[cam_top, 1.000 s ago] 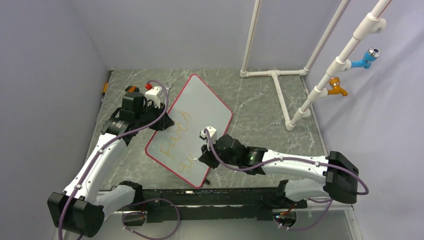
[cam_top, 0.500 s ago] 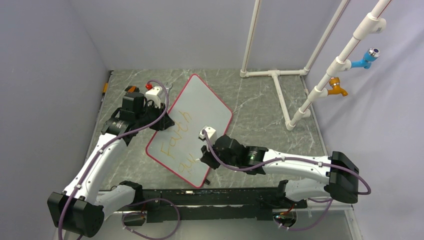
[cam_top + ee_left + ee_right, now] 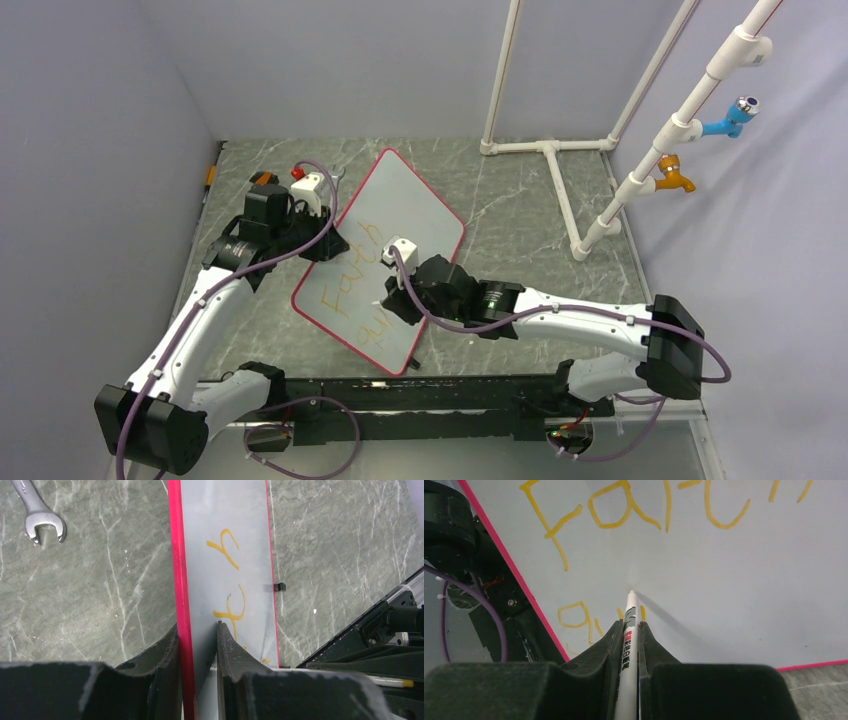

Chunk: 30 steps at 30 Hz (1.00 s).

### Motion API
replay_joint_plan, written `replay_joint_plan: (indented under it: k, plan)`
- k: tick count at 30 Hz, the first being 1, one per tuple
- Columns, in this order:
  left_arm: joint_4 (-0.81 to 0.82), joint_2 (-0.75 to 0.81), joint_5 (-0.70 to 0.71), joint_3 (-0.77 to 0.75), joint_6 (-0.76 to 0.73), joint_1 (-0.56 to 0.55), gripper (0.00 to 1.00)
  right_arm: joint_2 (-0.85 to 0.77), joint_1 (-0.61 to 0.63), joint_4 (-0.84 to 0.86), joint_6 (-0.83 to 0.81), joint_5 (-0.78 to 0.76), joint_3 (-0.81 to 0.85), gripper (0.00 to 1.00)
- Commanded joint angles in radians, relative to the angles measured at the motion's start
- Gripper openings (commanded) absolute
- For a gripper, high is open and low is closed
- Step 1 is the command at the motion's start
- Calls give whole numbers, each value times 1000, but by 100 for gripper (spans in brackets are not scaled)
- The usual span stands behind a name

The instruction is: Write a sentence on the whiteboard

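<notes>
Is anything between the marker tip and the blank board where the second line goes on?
Nothing visible. The right gripper holds the marker with its tip at or just off the whiteboard, beside the second line of the sentence; the surface ahead is bare.

The left arm (image 3: 190,335) extends from its base, near-left of the large flat white whiteboard with a thin red rim (image 3: 410,205), forward to the board's left long edge. The left pincer (image 3: 197,630) is clamped on that edge, one black finger (image 3: 167,650) outside the red rim and the other pressed on the written face. The right arm (image 3: 590,325) stretches leftward from its base, low over the board's near corner. The right pincer (image 3: 629,625) hangs above the board's lower half, its jaws closed tight on a slim white marker pen (image 3: 630,605) whose tip appears to touch the board's face.
</notes>
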State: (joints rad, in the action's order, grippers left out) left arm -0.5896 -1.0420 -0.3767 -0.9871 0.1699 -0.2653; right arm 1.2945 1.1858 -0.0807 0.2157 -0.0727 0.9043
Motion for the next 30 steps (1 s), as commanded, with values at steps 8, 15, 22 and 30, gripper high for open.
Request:
replay_joint_plan:
  k: [8, 15, 22, 30]
  plan:
    - [35, 27, 100, -2, -121, 3, 0, 67, 4, 55, -23, 6, 59, 0]
    - [36, 25, 98, -2, -121, 3, 0, 65, 1, 31, -14, -25, 8, 0]
    - [36, 19, 96, -2, -121, 3, 0, 59, 0, 17, -6, -47, 1, 0]
    - [34, 14, 103, -1, -121, 3, 0, 41, 1, -28, -3, -91, 22, 0]
